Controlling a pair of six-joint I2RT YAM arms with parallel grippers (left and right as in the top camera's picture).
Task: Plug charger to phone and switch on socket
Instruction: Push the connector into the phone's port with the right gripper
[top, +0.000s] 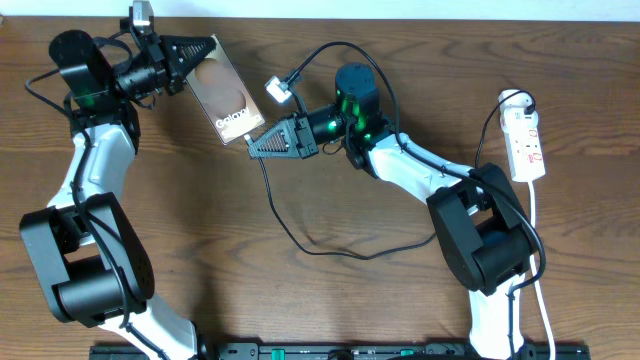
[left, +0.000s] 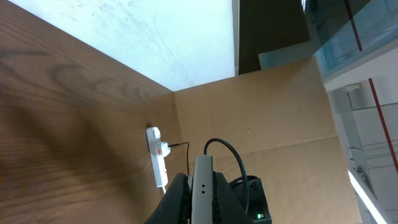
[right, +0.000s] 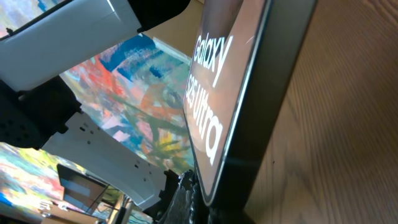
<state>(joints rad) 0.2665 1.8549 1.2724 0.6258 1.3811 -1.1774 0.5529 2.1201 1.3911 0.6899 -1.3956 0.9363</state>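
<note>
The phone (top: 226, 97) is held up off the table, with its light tan glossy face and white "Galaxy" lettering showing. My left gripper (top: 200, 52) is shut on its upper end; in the left wrist view the phone (left: 202, 183) shows edge-on between the jaws (left: 202, 202). My right gripper (top: 256, 145) is at the phone's lower end, shut on the charger's plug end. The thin black charger cable (top: 330, 252) curves from it across the table toward the socket (top: 525, 140). In the right wrist view the phone (right: 224, 93) fills the middle of the frame above the jaws (right: 193, 202); the plug tip is hidden.
The white socket strip lies at the right edge of the wooden table, its white cord (top: 537, 230) running toward the front. It also shows in the left wrist view (left: 159, 158). Both arm bases stand at the front edge.
</note>
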